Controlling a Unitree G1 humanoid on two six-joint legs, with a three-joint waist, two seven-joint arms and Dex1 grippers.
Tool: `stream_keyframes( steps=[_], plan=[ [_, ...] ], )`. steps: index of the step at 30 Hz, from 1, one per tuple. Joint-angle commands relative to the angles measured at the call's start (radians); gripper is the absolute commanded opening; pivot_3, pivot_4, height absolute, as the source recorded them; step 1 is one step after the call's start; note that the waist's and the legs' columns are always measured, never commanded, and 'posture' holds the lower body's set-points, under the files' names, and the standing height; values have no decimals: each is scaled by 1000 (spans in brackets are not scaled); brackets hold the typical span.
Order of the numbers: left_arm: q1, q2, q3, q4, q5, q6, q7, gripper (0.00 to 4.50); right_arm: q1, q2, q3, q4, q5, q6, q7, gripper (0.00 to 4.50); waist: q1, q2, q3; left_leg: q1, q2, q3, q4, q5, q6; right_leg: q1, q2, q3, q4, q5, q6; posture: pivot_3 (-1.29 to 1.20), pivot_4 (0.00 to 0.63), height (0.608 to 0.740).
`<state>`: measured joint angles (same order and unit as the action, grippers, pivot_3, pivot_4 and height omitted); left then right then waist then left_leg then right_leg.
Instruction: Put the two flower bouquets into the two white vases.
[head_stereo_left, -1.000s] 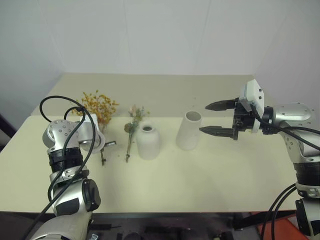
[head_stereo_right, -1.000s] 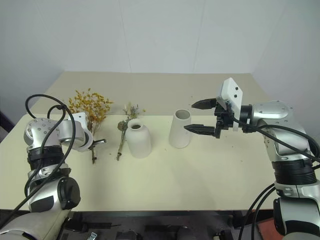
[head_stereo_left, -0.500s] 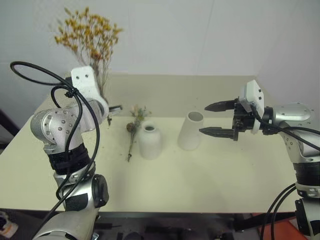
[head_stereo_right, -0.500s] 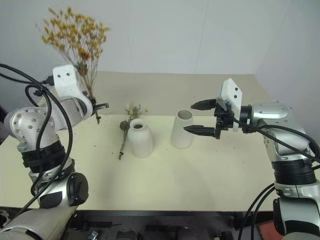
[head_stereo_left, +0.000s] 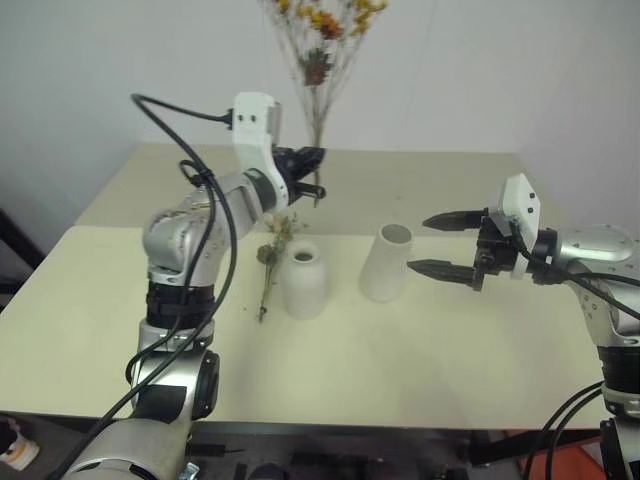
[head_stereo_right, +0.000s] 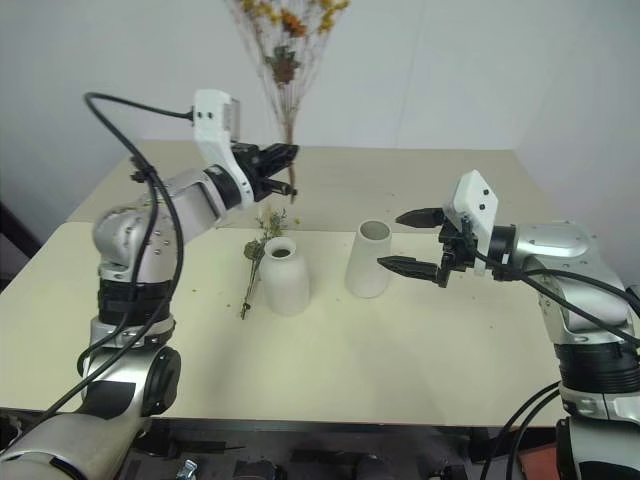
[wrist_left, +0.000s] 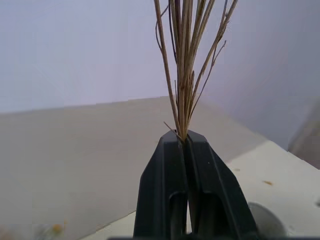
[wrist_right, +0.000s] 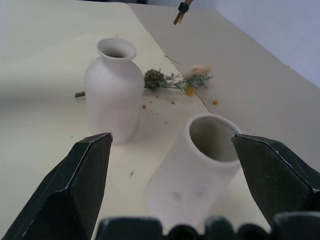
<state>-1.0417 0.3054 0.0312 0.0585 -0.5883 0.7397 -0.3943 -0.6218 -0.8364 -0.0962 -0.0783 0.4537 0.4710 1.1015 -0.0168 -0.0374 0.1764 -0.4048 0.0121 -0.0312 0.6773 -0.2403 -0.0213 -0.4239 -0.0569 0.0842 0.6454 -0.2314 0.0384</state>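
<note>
- Left gripper (head_stereo_left: 312, 158) is clamped on the yellow-orange bouquet's (head_stereo_left: 320, 40) stems, upright, above the table (head_stereo_left: 330, 370), behind the rounded vase (head_stereo_left: 304, 282).
- Right gripper (head_stereo_left: 440, 245), jaws spread, empty, beside the tapered vase (head_stereo_left: 386, 262).
- Grey-green sprig (head_stereo_left: 270, 262) lies left of the rounded vase.

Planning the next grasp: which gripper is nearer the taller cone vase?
Right. The right gripper hovers open just beside the taller cone vase; the left gripper is raised to the left of it.

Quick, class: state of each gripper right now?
Left gripper: shut on the yellow bouquet.
Right gripper: open, holding nothing, beside the tall vase.
</note>
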Motion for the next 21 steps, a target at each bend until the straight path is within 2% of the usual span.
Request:
stream_keyframes(
  steps=[1, 4, 8, 16, 21],
  plan=[
    [-29, -27, -2, 64, 18, -179, -167, 36, 14, -25, -62, -47, 24, 18, -28, 4500, -3, 0, 0, 0, 0, 0, 0, 0, 0, 0, 0, 0, 0, 0, 0, 0, 150, 740],
    [-40, -85, 14, 161, 7, -305, -284, 36, 42, -29, -81, -57, 26, 34, -49, 4500, -1, 0, 0, 1, 0, 1, 0, 0, 1, 1, 0, 0, 0, 0, 0, 0, 150, 740],
    [-54, -152, 13, 270, 30, -421, -359, 36, 54, -26, -101, -50, 39, 69, -74, 4500, -1, 0, 0, 0, 0, 1, 1, 0, 1, 1, 0, 0, 0, 0, 0, 0, 150, 740],
    [-51, -230, -31, 428, 114, -544, -450, 36, 72, -36, -116, -69, 58, 105, -94, 4500, 0, 0, 0, 0, 0, 1, 1, 0, 2, 1, 0, 0, 0, 0, 1, 0, 150, 740],
    [-57, -280, -42, 505, 168, -616, -451, 36, 81, -41, -121, -85, 63, 117, -101, 4500, 0, 0, 0, 0, 0, 1, 1, 0, 3, 1, 0, 0, 0, -1, 1, 0, 150, 740]
  ],
)
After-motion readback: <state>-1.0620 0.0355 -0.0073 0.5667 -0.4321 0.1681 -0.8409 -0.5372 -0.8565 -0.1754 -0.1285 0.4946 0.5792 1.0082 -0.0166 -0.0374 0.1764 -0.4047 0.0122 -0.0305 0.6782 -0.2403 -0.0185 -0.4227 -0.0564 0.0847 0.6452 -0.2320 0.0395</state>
